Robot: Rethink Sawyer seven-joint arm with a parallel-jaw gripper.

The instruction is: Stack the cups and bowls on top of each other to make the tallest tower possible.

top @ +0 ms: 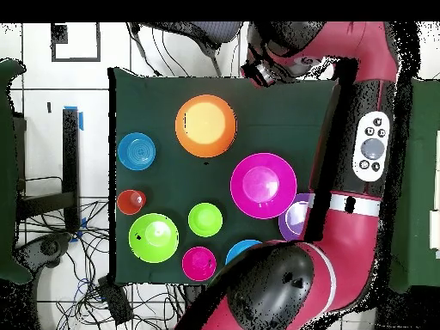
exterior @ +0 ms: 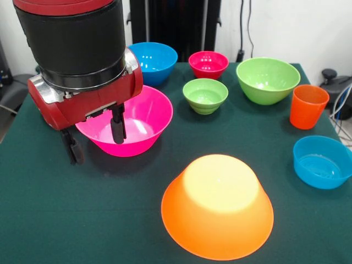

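Dark green cloth covers the worktop [exterior: 49,220], and I'm looking at everything spread out singly, nothing stacked. The big orange bowl [exterior: 217,206] sits rim down at the front of my front view, alone, with nothing on top of it. Just behind it and to the left is the large pink bowl [exterior: 129,122], rim up.

The gripper [exterior: 94,140] hangs high at the table's front edge, well short of the pink bowl. Both fingers are up in the air, outside the bowl, and the jaws stand wide with nothing between them.

Along the back I've got a blue bowl [exterior: 155,59], partly hidden behind the wrist, then a small red bowl [exterior: 208,63] and a large green bowl [exterior: 268,78]. A small green bowl [exterior: 205,94] sits between the pink one and the large green one. On the right, the orange-red cup [exterior: 308,106] stands upright near the edge, and another blue bowl [exterior: 322,161] sits just in front of it.

From overhead, a purple bowl [top: 294,216] peeks out beside the pink bowl, mostly under the arm.
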